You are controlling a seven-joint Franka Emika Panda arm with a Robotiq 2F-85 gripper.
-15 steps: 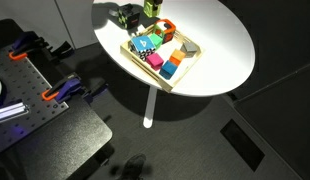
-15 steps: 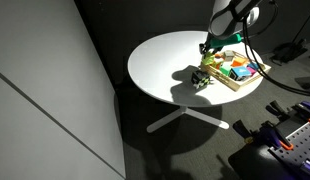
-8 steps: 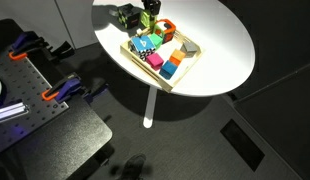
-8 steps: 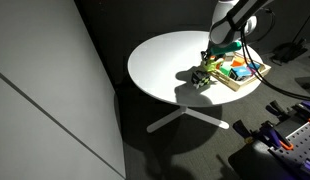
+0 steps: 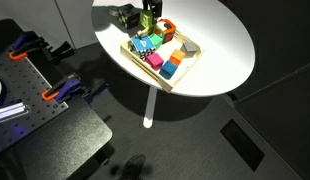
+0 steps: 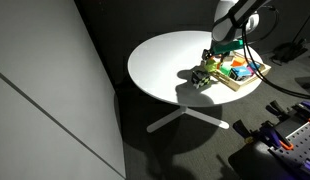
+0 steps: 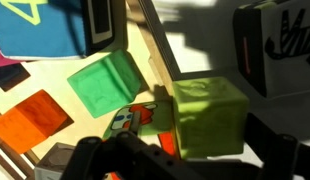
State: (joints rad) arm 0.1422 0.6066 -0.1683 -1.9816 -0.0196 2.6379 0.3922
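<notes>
Item: green block [image 7: 208, 118], a plain cube. It is between the two open fingers of the tool [image 7: 205, 142], one finger by each opposite face. It is just outside the tray [image 5: 188, 66], over the rim on the side where the dark object sits.

Tool: seen in an exterior view [image 6: 217, 55], it comes down from above to that same edge of the tray. Whether the cube already touches the desk [image 5: 223, 30] I cannot tell from where I stand.

In the tray: a paler green block [image 7: 103, 85] just inside the rim, an orange block [image 7: 33, 120] further in, and a blue piece with a yellow numeral [image 7: 45, 30] beyond both. More coloured blocks lie packed together.

Outside the tray: a small dark object [image 5: 123, 15] on the desk, near the corner beside the cube.

Handling note (my judgement): keep any pinch square on the flat faces so the cube cannot twist. Any lowering should be straight and slow, with the cube's edges parallel to the tray's rim. The dark object and the rim both stand close, so sideways drift risks a knock.
</notes>
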